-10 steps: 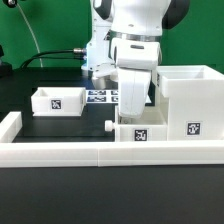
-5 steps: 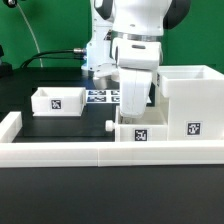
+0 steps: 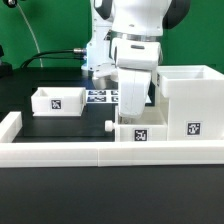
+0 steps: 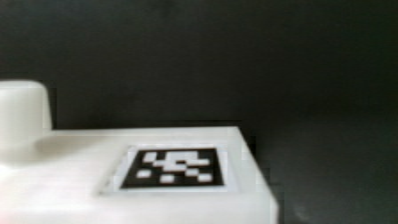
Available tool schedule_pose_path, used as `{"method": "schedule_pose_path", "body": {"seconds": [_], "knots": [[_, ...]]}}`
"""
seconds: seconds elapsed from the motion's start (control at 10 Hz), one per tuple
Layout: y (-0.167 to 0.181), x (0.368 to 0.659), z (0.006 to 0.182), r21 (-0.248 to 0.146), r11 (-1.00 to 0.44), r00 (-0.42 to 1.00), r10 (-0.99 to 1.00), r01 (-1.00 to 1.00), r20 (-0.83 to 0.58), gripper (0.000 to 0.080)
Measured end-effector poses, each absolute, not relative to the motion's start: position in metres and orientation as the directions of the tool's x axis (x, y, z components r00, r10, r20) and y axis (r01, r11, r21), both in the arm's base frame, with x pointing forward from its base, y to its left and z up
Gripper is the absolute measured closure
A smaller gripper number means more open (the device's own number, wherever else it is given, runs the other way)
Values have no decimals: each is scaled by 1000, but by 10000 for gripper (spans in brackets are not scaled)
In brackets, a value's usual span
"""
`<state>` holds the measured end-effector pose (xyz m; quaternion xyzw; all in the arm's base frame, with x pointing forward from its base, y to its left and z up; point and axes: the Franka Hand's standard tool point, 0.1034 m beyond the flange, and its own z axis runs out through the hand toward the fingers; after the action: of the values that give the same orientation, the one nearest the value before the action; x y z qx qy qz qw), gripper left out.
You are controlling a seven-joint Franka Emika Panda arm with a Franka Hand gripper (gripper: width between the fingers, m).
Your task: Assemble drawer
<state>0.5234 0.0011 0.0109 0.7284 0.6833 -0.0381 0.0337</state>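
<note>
The white drawer casing (image 3: 186, 98) stands at the exterior view's right, open on top, with a square tag on its front. One small tray (image 3: 137, 133) with a knob (image 3: 108, 127) and a tag sits pressed against the casing's left side. My gripper (image 3: 134, 117) reaches straight down onto this tray; its fingertips are hidden, so I cannot tell if it holds it. The wrist view shows the tray's tagged face (image 4: 178, 168) and its knob (image 4: 18, 112) close up, with no fingers in sight. A second tagged tray (image 3: 57, 101) sits apart at the left.
A long low white rail (image 3: 70, 151) runs along the front and turns up at the left end. The marker board (image 3: 99, 97) lies flat behind the arm. The table mat is black. Cables and a green backdrop are at the back left.
</note>
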Motion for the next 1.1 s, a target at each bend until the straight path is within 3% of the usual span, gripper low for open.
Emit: {"method": "schedule_pose_path", "body": {"seconds": [0.4,1.1], "knots": [[-1,521,9,-15,60,-62,991,998,-117,755],[4,522,9,-6,33,-33,993,999,-114,755]]}}
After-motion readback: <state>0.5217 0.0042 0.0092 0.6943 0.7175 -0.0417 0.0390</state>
